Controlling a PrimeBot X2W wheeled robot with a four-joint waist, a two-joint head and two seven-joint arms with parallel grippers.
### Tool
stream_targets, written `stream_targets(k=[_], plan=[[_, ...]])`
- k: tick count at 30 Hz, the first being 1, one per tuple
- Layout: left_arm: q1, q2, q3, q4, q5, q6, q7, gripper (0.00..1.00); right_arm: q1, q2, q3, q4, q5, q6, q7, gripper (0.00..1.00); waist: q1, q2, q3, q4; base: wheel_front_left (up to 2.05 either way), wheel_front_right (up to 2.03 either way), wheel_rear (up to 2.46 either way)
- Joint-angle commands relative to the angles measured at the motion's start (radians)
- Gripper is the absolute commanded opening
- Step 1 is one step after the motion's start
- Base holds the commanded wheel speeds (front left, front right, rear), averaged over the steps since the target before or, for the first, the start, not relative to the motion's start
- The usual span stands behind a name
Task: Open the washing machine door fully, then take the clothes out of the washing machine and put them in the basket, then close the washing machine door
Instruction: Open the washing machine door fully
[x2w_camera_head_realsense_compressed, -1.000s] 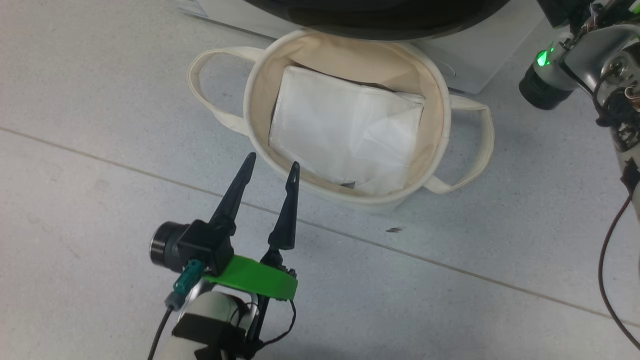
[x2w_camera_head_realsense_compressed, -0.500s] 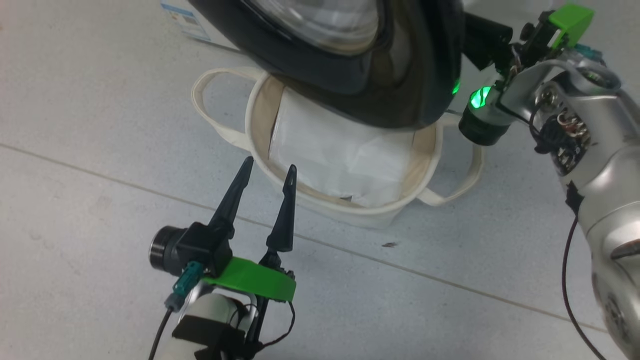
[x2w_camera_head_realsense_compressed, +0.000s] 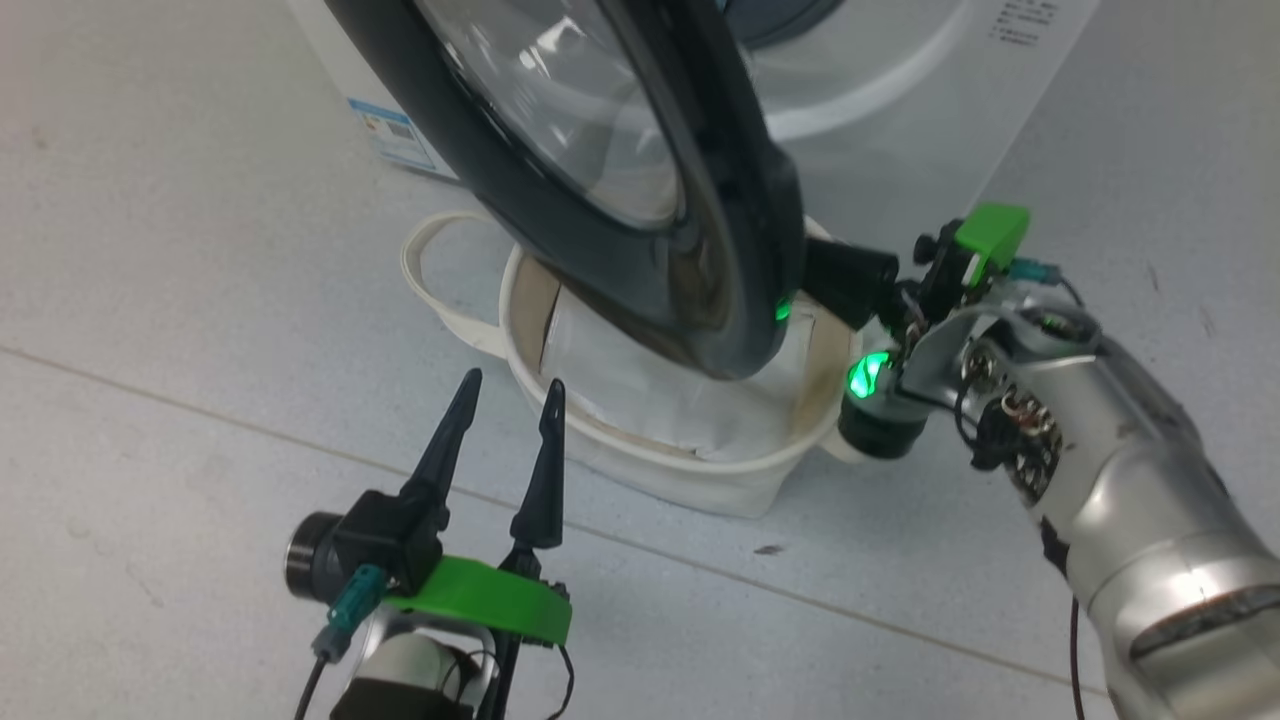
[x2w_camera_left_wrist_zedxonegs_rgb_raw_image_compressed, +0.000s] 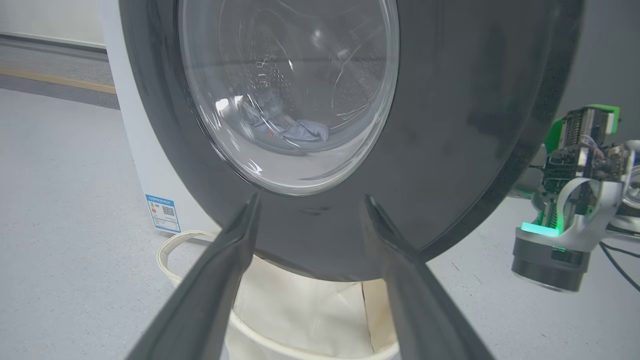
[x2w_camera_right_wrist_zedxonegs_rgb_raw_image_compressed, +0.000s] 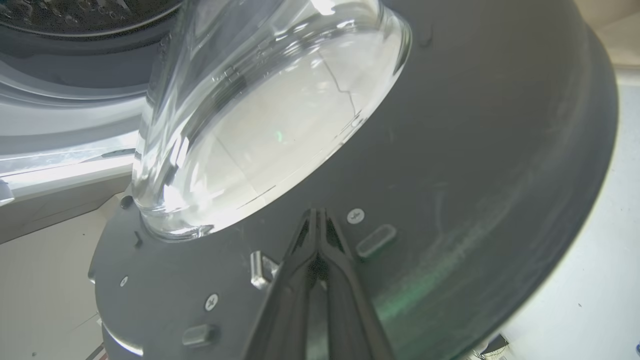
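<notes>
Since one second ago the head camera has tilted up, so the white boxy front-loading washing machine and its large round black-ringed glass door now show more fully in that view. The door stands part open, overhanging the round cream canvas basket, which holds a white plastic-wrapped packet.

Right gripper: clenched, empty, tips at the door's inner face.

Left gripper: released, moved slightly, just beside the basket's near rim.

Light blue clothes lie inside the washing machine — visible through the door glass.

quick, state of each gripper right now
left gripper: open, holding nothing
right gripper: shut, empty, tips at inner face of the washing machine door
</notes>
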Motion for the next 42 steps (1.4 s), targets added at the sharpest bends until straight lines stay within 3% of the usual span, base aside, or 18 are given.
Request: stream_targets(k=[1, 6, 14, 18, 22, 28, 32, 33, 34, 37, 42], plan=[[0.008, 0.019, 0.036, -0.029, -0.012, 0.006, -0.012, 1.00, 0.022, 0.027, 0.020, -0.039, 0.013, 0.003, 0.009, 0.00, 0.0000, 0.0000, -0.021, 0.004, 0.00, 0.00, 0.00], [0.029, 0.019, 0.034, -0.026, -0.019, 0.007, -0.012, 1.00, 0.116, 0.028, 0.130, -0.110, 0.111, 0.003, 0.003, 0.00, 0.0000, 0.0000, -0.060, 0.019, 0.00, 0.00, 0.00], [0.065, 0.029, 0.036, -0.026, -0.028, 0.015, -0.012, 1.00, 0.192, 0.028, 0.316, -0.205, 0.250, 0.003, -0.123, 0.00, 0.0000, 0.0000, -0.115, 0.025, 0.00, 0.00, 0.00], [0.087, 0.038, 0.041, -0.027, -0.034, 0.020, -0.012, 1.00, 0.207, 0.028, 0.322, -0.206, 0.272, 0.003, -0.189, 0.00, 0.0000, 0.0000, -0.149, 0.017, 0.00, 0.00, 0.00], [0.116, 0.051, 0.049, -0.027, -0.043, 0.025, -0.012, 1.00, 0.224, 0.005, 0.279, -0.252, 0.205, 0.003, -0.303, 0.00, 0.0000, 0.0000, -0.193, 0.002, 0.00, 0.00, 0.00], [0.173, 0.081, 0.074, -0.043, -0.062, 0.040, -0.006, 1.00, 0.348, -0.079, 0.225, -0.583, -0.172, 0.003, -0.620, 0.00, 0.0000, 0.0000, -0.264, -0.048, 0.00, 0.00, 0.00], [0.194, 0.094, 0.089, -0.062, -0.070, 0.051, -0.005, 1.00, 0.418, -0.153, 0.298, -0.759, -0.517, 0.003, -0.868, 0.00, 0.0000, 0.0000, -0.295, -0.073, 0.00, 0.00, 0.00], [0.201, 0.096, 0.092, -0.065, -0.072, 0.053, -0.005, 1.00, 0.430, -0.177, 0.331, -0.779, -0.613, 0.003, -0.927, 0.00, 0.0000, 0.0000, -0.304, -0.078, 0.00, 0.00, 0.00], [0.201, 0.096, 0.092, -0.065, -0.072, 0.053, -0.005, 1.00, 0.430, -0.177, 0.331, -0.779, -0.613, 0.003, -0.927, 0.00, 0.0000, 0.0000, -0.304, -0.078, 0.00, 0.00, 0.00], [0.222, 0.103, 0.097, -0.075, -0.078, 0.058, -0.004, 1.00, 0.471, -0.216, 0.389, -0.784, -0.814, 0.003, -1.051, 0.00, 0.0000, 0.0000, -0.327, -0.094, 0.00, 0.00, 0.00], [0.247, 0.111, 0.098, -0.092, -0.084, 0.062, -0.003, 1.00, 0.580, -0.207, 0.317, -0.776, -0.996, 0.003, -1.094, 0.00, 0.0000, 0.0000, -0.348, -0.104, 0.00, 0.00, 0.00]])
